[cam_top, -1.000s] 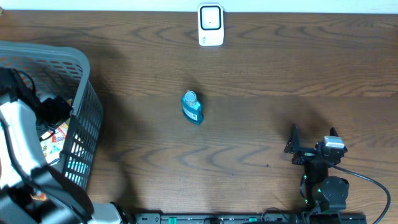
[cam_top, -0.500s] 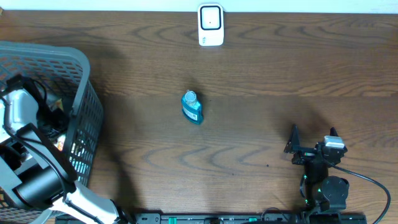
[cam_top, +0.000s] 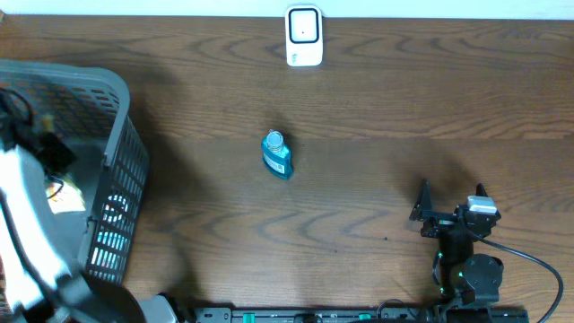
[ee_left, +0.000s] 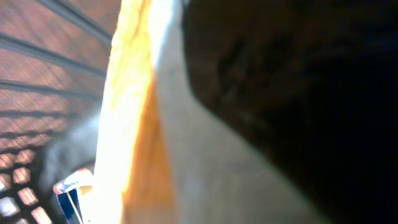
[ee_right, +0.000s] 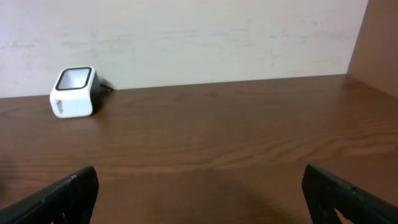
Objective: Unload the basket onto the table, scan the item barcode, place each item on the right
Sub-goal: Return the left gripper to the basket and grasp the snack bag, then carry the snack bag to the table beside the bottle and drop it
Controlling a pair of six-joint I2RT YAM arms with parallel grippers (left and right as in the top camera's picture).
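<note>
My left arm (cam_top: 27, 215) reaches down into the grey basket (cam_top: 121, 144) at the far left, and its fingers are hidden in both views. In the left wrist view a blurred orange and white packet (ee_left: 140, 124) fills the frame, pressed right up at the shut jaws. The white barcode scanner (cam_top: 304, 37) stands at the table's back edge and also shows in the right wrist view, the scanner (ee_right: 73, 92) at the left. My right gripper (cam_top: 451, 199) rests at the front right, open and with nothing in it (ee_right: 199, 186).
A teal bottle (cam_top: 277, 154) stands alone in the middle of the table. More packaged goods lie in the basket, among them a blue and white one (ee_left: 69, 196). The basket's slatted wall (ee_left: 43, 74) is close on the left. A pale wall backs the table.
The left gripper closed from wide open to shut inside the basket, and the left arm shifted over it. The right arm, bottle and scanner have not moved.
</note>
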